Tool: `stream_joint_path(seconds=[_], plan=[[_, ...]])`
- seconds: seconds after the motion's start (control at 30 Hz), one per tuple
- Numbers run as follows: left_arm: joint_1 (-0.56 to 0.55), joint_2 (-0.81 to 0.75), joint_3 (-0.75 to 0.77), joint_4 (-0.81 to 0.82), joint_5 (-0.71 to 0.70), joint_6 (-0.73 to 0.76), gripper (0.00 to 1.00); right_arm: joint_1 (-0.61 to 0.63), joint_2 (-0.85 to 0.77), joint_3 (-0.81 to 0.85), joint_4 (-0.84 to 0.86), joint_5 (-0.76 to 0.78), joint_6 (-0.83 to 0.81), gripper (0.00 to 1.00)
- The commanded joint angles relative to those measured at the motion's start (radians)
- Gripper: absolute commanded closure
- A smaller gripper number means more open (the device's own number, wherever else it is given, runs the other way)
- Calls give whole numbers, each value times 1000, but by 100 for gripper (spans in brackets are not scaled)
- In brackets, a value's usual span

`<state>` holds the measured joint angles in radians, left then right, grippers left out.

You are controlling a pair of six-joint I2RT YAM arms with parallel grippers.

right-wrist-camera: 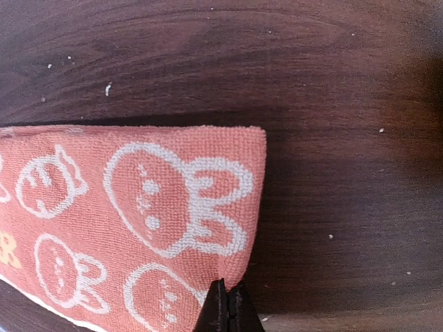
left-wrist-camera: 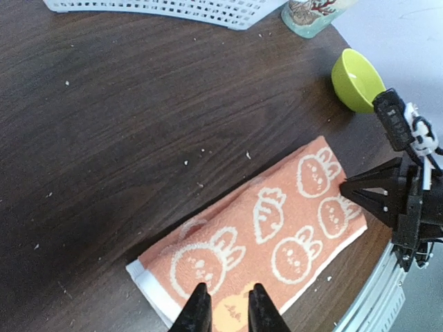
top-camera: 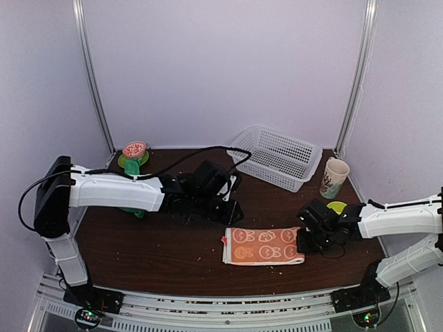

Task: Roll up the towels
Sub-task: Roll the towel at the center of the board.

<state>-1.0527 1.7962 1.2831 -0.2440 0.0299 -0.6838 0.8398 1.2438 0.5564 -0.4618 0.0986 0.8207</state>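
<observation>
Peach bunny towel [top-camera: 263,246] lies folded flat on the desk [top-camera: 159,242], near edge, right of centre. Right pincer [right-wrist-camera: 225,304]: tips pressed together at the towel's right end, about midway along it; cannot tell if cloth is caught. Left pincer [left-wrist-camera: 227,312]: narrowly spread over the towel's left end, holding nothing.

Fuzzy terry towel [top-camera: 263,246] on matt wood-grain table [top-camera: 152,242]

White mesh basket [top-camera: 280,159], printed cup [top-camera: 334,178] just beside it, lime bowl [left-wrist-camera: 354,79] nearby, on dark wooden table [top-camera: 152,242].
</observation>
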Motion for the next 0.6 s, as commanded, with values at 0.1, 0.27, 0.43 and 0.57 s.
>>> stream_joint_path(seconds=[0.1, 0.27, 0.43, 0.57], plan=[[8, 148, 58, 92, 78, 54, 80, 2, 60, 176, -246, 177, -139, 100], [22, 177, 23, 167, 116, 22, 81, 1, 141, 291, -310, 229, -199, 100], [42, 182, -21, 225, 142, 2, 81, 6, 246, 393, -322, 252, -231, 100], [55, 182, -41, 244, 161, -9, 81, 19, 298, 444, -316, 253, -230, 100]])
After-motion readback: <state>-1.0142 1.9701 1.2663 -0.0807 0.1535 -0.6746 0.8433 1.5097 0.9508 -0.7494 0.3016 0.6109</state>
